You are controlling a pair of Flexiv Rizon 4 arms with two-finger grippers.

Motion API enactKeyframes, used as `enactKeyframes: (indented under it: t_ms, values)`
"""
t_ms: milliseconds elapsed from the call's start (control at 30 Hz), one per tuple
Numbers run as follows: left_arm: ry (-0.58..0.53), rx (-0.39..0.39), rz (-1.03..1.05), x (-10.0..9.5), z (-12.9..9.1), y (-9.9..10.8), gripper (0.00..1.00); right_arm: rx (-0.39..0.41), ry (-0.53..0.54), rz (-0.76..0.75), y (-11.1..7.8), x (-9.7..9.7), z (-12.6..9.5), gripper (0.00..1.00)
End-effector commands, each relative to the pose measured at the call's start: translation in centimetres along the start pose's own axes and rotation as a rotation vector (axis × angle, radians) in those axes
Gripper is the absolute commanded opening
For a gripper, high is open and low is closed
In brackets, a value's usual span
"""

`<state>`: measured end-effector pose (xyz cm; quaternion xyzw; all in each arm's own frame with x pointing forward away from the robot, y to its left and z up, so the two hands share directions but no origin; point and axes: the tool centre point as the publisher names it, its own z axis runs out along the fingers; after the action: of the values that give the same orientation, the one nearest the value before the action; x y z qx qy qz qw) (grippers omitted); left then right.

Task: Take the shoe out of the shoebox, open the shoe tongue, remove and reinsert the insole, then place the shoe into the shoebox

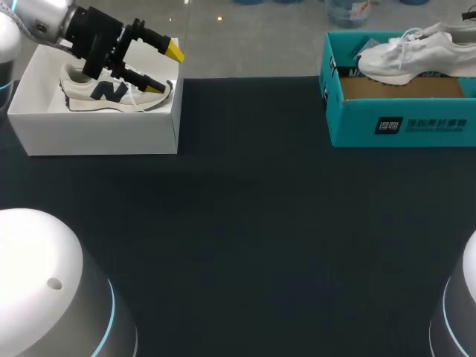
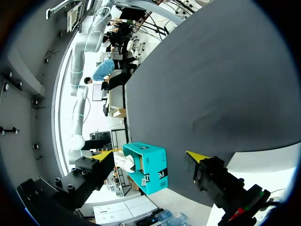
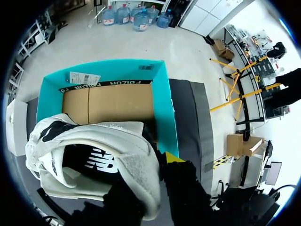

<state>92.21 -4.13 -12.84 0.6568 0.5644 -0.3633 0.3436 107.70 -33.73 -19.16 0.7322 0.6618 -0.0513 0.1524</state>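
While the right gripper (image 3: 155, 172) pinches the white shoe (image 1: 413, 52) by the wall of its opening, one yellow tip shows outside and the other is hidden by the shoe. The shoe hangs tilted over the teal shoebox (image 1: 401, 119), partly above its rim.

Judged step: put-in. Lower the shoe into the teal shoebox, with a firm pinch. Then let it go inside the teal shoebox.

The left gripper (image 1: 165, 69) is well apart from the teal shoebox, fingers spread wide, holding nothing.
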Motion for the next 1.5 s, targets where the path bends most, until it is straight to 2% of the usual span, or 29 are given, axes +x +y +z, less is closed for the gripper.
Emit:
enactKeyframes:
  t_ms: [33, 167, 433, 867, 967, 1133, 1233, 1267, 1500]
  values:
    - [0.003, -0.001, 0.001, 0.0, 0.0, -0.1, 1.00, -0.012, 0.006, -0.004, 0.4, -0.1, 1.6, 0.00]
    - [0.003, -0.001, 0.001, 0.0, 0.0, -0.1, 1.00, -0.029, -0.007, -0.013, 0.4, 0.3, 3.4, 0.00]
    - [0.003, -0.001, 0.001, 0.0, 0.0, -0.1, 1.00, 0.004, -0.025, 0.011, -0.5, 1.6, 7.7, 0.00]
    - [0.003, -0.001, 0.001, 0.0, 0.0, -0.1, 1.00, 0.115, -0.030, 0.013, -1.4, 3.4, 15.4, 0.00]
    - [0.003, -0.001, 0.001, 0.0, 0.0, -0.1, 1.00, 0.134, -0.030, 0.023, -1.6, 3.5, 16.4, 0.00]
    - [0.003, -0.001, 0.001, 0.0, 0.0, -0.1, 1.00, 0.152, -0.016, 0.040, -1.6, 3.4, 16.9, 0.00]
    - [0.003, -0.001, 0.001, 0.0, 0.0, -0.1, 1.00, 0.156, -0.013, 0.043, -1.8, 3.3, 16.4, 0.49]
    - [0.003, -0.001, 0.001, 0.0, 0.0, -0.1, 1.00, 0.153, -0.010, 0.049, -1.9, 3.3, 16.1, 1.00]
    - [0.003, -0.001, 0.001, 0.0, 0.0, -0.1, 1.00, 0.108, 0.004, 0.084, -2.5, 3.3, 11.8, 1.00]
